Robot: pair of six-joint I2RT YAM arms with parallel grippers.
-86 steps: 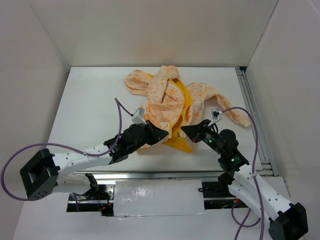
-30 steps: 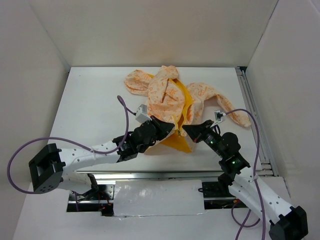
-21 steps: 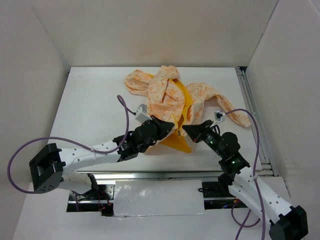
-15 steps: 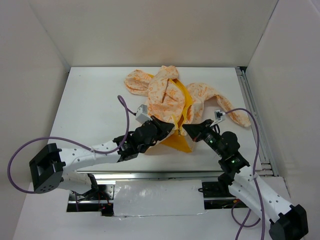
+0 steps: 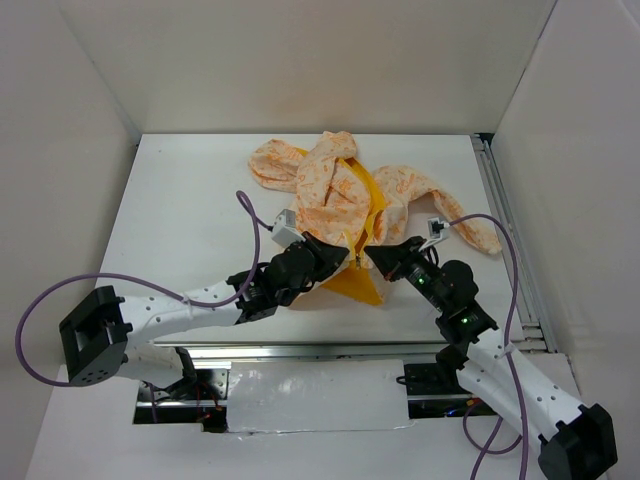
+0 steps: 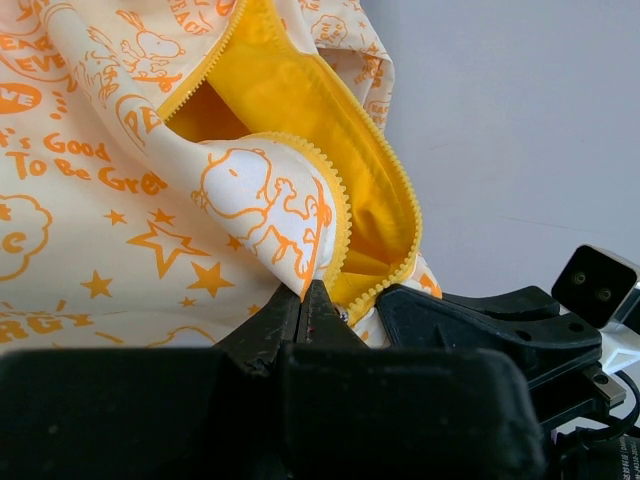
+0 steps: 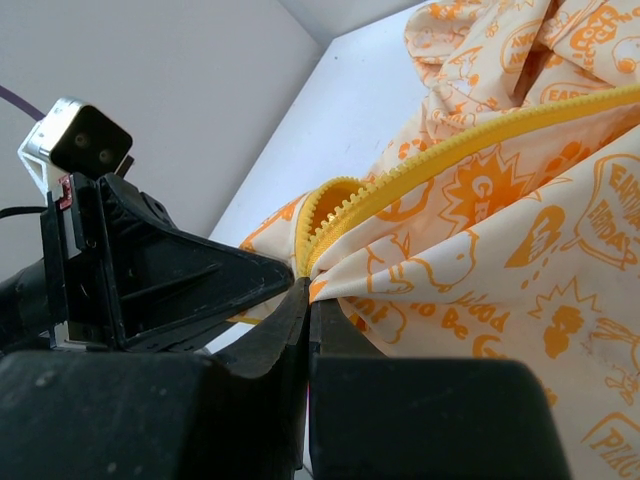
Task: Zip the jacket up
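On white table (image 5: 180, 200), cream jacket (image 5: 335, 195), pale walls (image 5: 300, 60)

A lab test cell: white walls (image 5: 300, 60) enclose the table (image 5: 180, 200).

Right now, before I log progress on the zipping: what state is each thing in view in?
jacket: crumpled, front open, yellow lining showing.
zipper: unzipped, its two tooth rows apart.
left hand: shut on the jacket's edge at the zipper's lower end.
right hand: shut on the jacket's other edge, close beside the left hand.
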